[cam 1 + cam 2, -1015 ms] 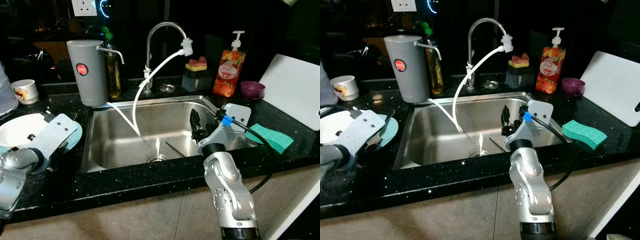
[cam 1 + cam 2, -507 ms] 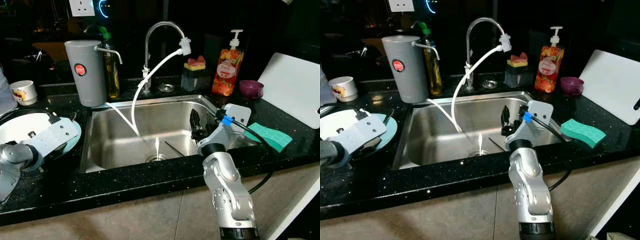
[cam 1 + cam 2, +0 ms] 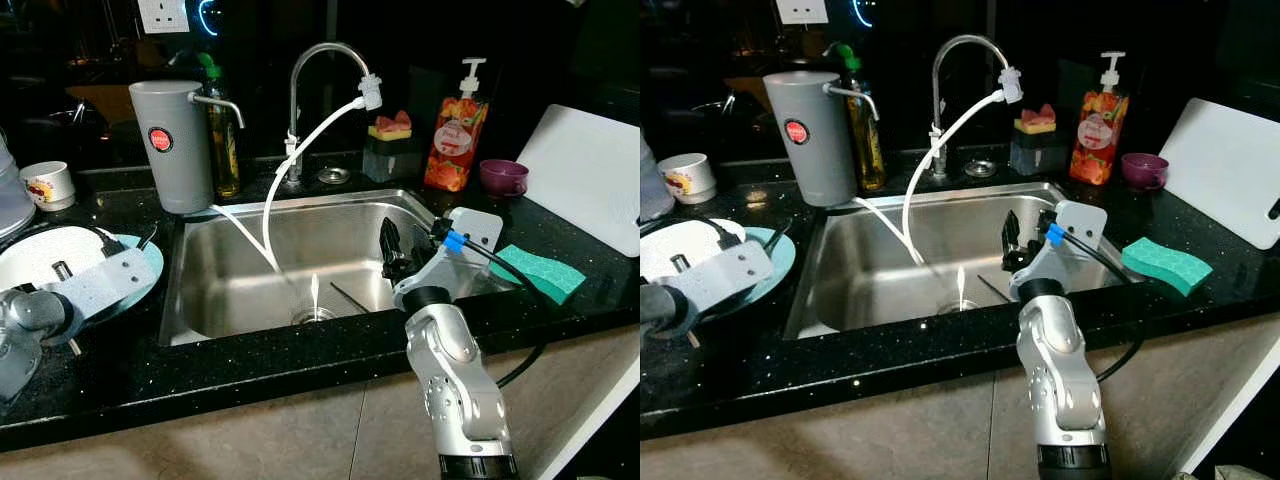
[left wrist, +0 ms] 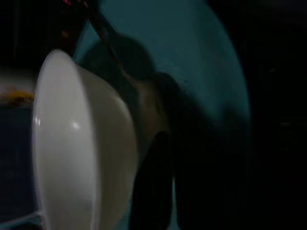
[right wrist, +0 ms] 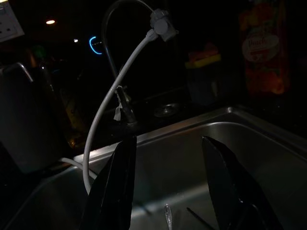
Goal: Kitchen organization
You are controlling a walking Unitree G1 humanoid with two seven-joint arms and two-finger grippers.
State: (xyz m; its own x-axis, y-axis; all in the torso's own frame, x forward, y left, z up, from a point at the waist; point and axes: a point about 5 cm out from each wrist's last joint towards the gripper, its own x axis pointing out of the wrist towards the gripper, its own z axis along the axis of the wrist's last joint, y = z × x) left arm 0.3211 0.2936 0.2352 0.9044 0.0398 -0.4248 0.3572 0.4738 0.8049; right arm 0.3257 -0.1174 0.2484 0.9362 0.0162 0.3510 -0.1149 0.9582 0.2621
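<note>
Black speckled countertop (image 3: 250, 375) with a stainless steel sink (image 3: 225, 300) set into it; all positions below taken from the sink. Right gripper (image 5: 169, 182) hangs over the sink's right half, above the basin floor, its two black fingers (image 5: 117, 184) spread apart with nothing between them. Left gripper (image 4: 144, 158) sits to the left of the sink over the dishes; its wrist view is dark and close, so whether its fingers are spread or pressed together cannot be told. Under it, left of the sink, a teal plate (image 3: 150, 262) lies on the counter with a white bowl (image 3: 35, 258) on or just beside it; the left wrist view shows the white bowl's rim close against the teal plate. A curved faucet (image 3: 315, 60) stands behind the sink, and a white hose (image 3: 300, 150) runs from its tip down into the basin. Behind the sink's left corner stands a grey water dispenser (image 3: 170, 140), an oil bottle (image 3: 222, 130) just beside it. Farther left, a small white cup (image 3: 47, 183). Behind the sink's right corner, an orange soap pump bottle (image 3: 455, 130), then a purple bowl (image 3: 503, 177). Right of the sink, a green sponge (image 3: 545, 272) lies flat on the counter, and a white cutting board (image 3: 585, 175) leans beyond it.
</note>
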